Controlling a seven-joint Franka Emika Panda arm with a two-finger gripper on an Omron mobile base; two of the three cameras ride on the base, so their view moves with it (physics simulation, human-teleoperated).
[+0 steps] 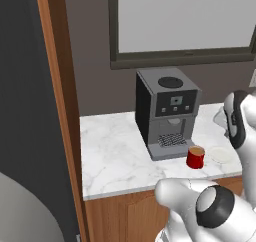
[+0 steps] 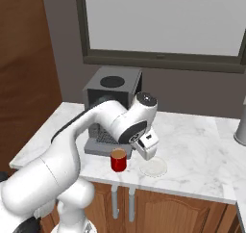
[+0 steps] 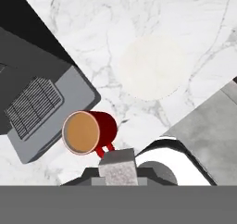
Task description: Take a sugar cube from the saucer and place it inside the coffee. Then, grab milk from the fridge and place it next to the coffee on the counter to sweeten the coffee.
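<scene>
White marble counter (image 1: 115, 151) over wooden cabinets; carries dark grey coffee machine (image 1: 167, 111), red coffee (image 1: 195, 157) just beside its tray, white saucer (image 1: 220, 154) next along.

Red cup and saucer on the marble bench

The cup (image 3: 88, 133), full of brown coffee, sits just beside the coffee machine's drip tray (image 3: 34, 105); the white saucer (image 3: 152, 68) lies near it.

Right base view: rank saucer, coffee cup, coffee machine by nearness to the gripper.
1. Saucer, directly under the gripper, on the counter's front edge.
2. Coffee cup, just left of the saucer.
3. Coffee machine, behind the arm, toward the wall.
</scene>
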